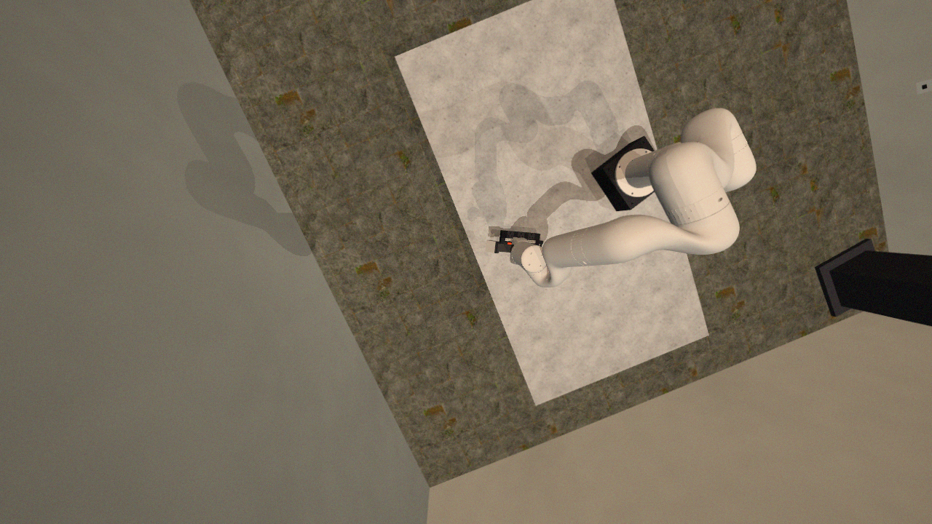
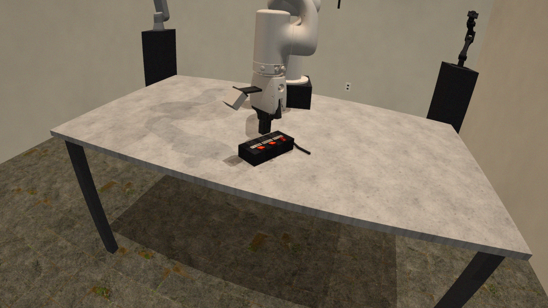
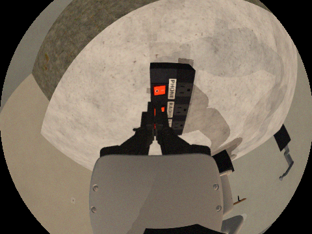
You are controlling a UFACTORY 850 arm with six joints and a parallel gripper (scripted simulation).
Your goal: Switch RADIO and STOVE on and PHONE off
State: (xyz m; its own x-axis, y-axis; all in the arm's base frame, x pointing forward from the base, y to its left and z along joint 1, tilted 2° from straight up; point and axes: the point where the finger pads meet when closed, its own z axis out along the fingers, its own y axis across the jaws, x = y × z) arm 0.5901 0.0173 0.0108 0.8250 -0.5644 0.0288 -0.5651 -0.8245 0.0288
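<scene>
The black power strip [image 2: 255, 154] [image 1: 519, 232] [image 3: 181, 88] lies flat on the table [image 2: 383, 172] [image 1: 586, 325] [image 3: 100, 91], the right way up, with its short cord [image 2: 302, 149] pointing right. It has three red rocker switches; in the wrist view the far switch [image 3: 160, 90] shows fully and the middle switch [image 3: 162, 109] is partly behind my fingers. The far label reads PHONE and the next one RADIO. My gripper [image 2: 265, 130] [image 3: 154, 110] is shut and empty, pointing straight down, its tips just above the strip's middle and near part.
The arm's black base [image 2: 299, 96] [image 1: 609, 182] stands on the table behind the strip. Two black pedestals [image 2: 159, 53] [image 2: 452, 91] stand beyond the table's far corners. The strip lies near the table's front edge, about midway along it.
</scene>
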